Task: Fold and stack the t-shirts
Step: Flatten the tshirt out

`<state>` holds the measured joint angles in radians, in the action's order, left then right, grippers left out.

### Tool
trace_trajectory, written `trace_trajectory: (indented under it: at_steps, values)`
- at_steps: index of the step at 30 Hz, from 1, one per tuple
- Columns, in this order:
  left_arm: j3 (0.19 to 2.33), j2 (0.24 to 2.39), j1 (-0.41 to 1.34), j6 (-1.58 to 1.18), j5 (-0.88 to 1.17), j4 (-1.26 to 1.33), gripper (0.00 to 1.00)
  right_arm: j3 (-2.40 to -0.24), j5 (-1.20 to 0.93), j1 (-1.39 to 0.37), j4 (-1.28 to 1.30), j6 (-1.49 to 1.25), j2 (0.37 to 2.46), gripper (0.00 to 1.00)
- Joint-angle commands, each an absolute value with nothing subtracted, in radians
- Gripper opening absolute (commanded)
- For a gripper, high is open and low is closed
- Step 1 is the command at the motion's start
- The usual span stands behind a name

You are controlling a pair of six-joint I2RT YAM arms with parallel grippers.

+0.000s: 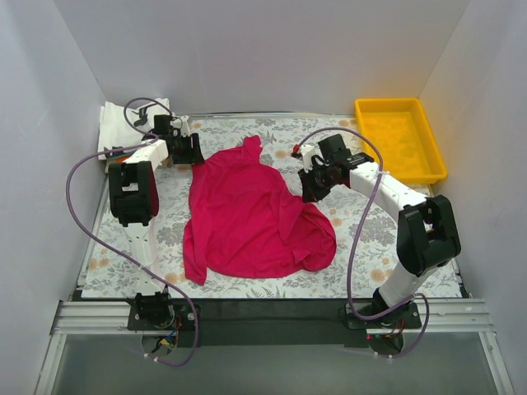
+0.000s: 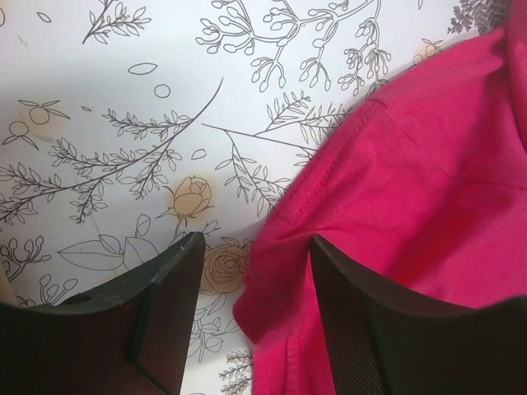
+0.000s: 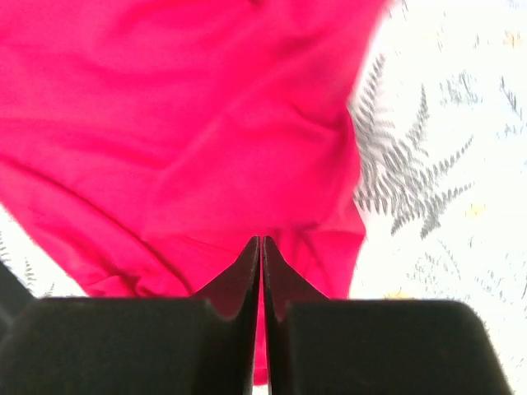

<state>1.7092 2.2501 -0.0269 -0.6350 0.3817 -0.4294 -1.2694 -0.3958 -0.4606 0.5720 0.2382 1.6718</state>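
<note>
Right claw (image 3: 260, 239) was shut tight, its two black fingers (image 3: 222, 288) meeting tip to tip. A thin strip of the magenta-red shirt (image 3: 181, 123) showed between them lower down, but it held none of that cloth. From above, the right claw (image 1: 314, 185) sat at the right edge of the shirt (image 1: 247, 214), where the cloth was drawn up and rumpled. Below it, the shirt's right side bulged out in a rounded fold toward the table's near edge. Left claw (image 2: 257, 239) stood about half open and gripped nothing. Its fingers (image 2: 165, 304) were set apart above the flower-printed table (image 2: 123, 123), and a stitched edge of the shirt (image 2: 428, 164) lay under the gap, close against the right-hand finger. The printed cover showed bare under the other finger. From above, the left claw (image 1: 188, 148) hung just off the shirt's far left part, toward the far left corner of the table (image 1: 370, 247). The shirt lay unfolded and creased in the middle of the table, with a narrow part reaching toward the far edge and its wide lower part toward the near edge. Behind the left arm, at the far left corner, a folded white cloth (image 1: 114, 122) lay partly hidden. A yellow tray (image 1: 389, 101) sat at the far right corner, well apart from the shirt.
</note>
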Motion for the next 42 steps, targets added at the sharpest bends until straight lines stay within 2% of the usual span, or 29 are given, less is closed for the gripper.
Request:
trace_trajectory:
  at_steps: [1, 2, 3, 4, 7, 13, 15, 20, 21, 22, 24, 27, 28, 29, 39, 42]
  values:
    - [1.738, 2.252, -0.023, -0.647, 0.38, -0.453, 0.51, -1.198, -0.344, -0.454, 0.52, 0.157, 1.643, 0.08]
    - [1.738, 2.252, -0.025, -0.649, 0.38, -0.453, 0.51, -1.169, -0.331, -0.454, 0.512, 0.15, 1.643, 0.19]
    - [1.736, 2.255, -0.025, -0.649, 0.379, -0.454, 0.51, -1.161, -0.316, -0.454, 0.499, 0.144, 1.644, 0.24]
    - [1.736, 2.258, -0.025, -0.647, 0.376, -0.454, 0.51, -1.154, -0.301, -0.453, 0.491, 0.14, 1.649, 0.34]
    - [1.733, 2.267, -0.025, -0.647, 0.371, -0.454, 0.52, -1.154, -0.267, -0.431, 0.463, 0.13, 1.673, 0.38]
    - [1.733, 2.286, -0.023, -0.658, 0.383, -0.457, 0.52, -1.221, -0.397, -0.364, 0.463, 0.109, 1.767, 0.43]
    - [1.735, 2.298, -0.021, -0.66, 0.387, -0.457, 0.5, -1.235, -0.445, -0.36, 0.463, 0.106, 1.789, 0.39]
    - [1.746, 2.318, -0.021, -0.666, 0.382, -0.457, 0.44, -1.246, -0.518, -0.347, 0.474, 0.103, 1.835, 0.19]
    - [1.747, 2.321, -0.021, -0.667, 0.382, -0.456, 0.39, -1.246, -0.537, -0.339, 0.477, 0.103, 1.832, 0.17]
    - [1.747, 2.321, -0.023, -0.666, 0.383, -0.456, 0.36, -1.241, -0.552, -0.334, 0.479, 0.104, 1.822, 0.1]
    - [1.743, 2.322, -0.023, -0.67, 0.391, -0.453, 0.3, -1.238, -0.575, -0.319, 0.482, 0.112, 1.809, 0.01]
    - [1.741, 2.322, -0.021, -0.678, 0.399, -0.446, 0.15, -1.23, -0.606, -0.288, 0.488, 0.118, 1.778, 0.01]
    - [1.741, 2.318, -0.023, -0.681, 0.4, -0.446, 0.03, -1.23, -0.609, -0.273, 0.488, 0.127, 1.758, 0.01]
    - [1.741, 2.315, -0.025, -0.684, 0.397, -0.443, 0.0, -1.233, -0.603, -0.267, 0.489, 0.135, 1.749, 0.01]
    - [1.735, 2.25, -0.061, -0.632, 0.356, -0.44, 0.0, -1.264, -0.471, -0.244, 0.627, 0.302, 1.706, 0.01]
    - [1.73, 2.249, -0.061, -0.64, 0.376, -0.443, 0.0, -1.204, -0.466, -0.271, 0.6, 0.278, 1.701, 0.11]
